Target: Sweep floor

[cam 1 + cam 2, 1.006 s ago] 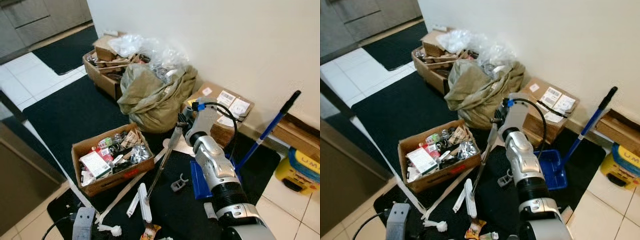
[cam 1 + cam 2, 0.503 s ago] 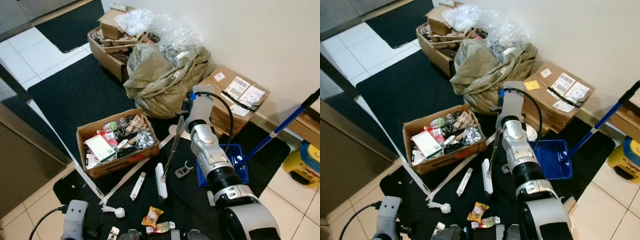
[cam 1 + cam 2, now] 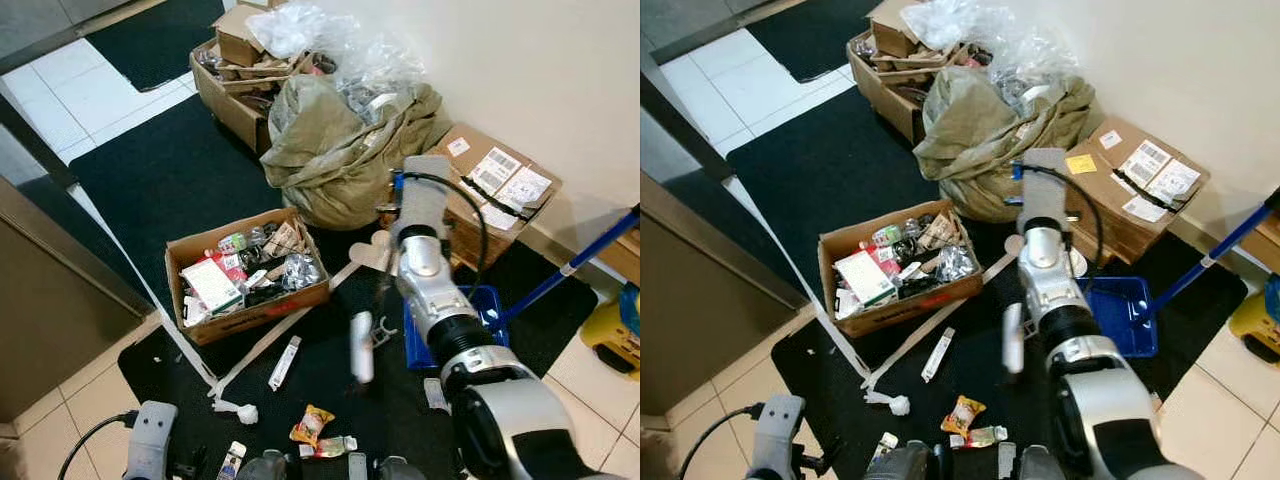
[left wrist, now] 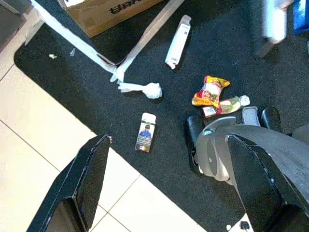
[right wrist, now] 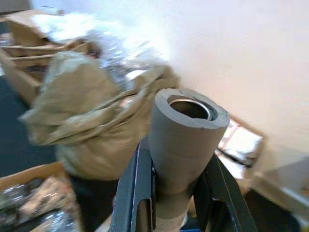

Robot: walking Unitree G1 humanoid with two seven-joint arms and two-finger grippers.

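Observation:
My right gripper [image 5: 178, 193] is shut on the grey foam end of the broom handle [image 5: 186, 130], out in front near the olive sack. The broom's pale head [image 3: 361, 345] is blurred low over the black mat [image 3: 160, 190], just left of the blue dustpan [image 3: 455, 328]. Litter lies on the mat: a white box [image 3: 284, 362], a crumpled paper ball [image 3: 243, 412], a snack wrapper [image 3: 311, 424] and a small carton [image 4: 145, 138]. My left gripper [image 4: 167, 140] hangs open above this litter, holding nothing.
An open cardboard box of junk [image 3: 245, 285] stands left of the broom. An olive sack [image 3: 345, 150], a taped parcel [image 3: 490, 195] and more boxes [image 3: 240, 60] line the wall. The dustpan's blue pole [image 3: 575, 260] leans right. My feet [image 4: 231, 145] stand at the mat's edge.
The broom head has swung right across the mat, from beside the white box to next to the dustpan. The camera has also shifted, bringing more of the near litter into view.

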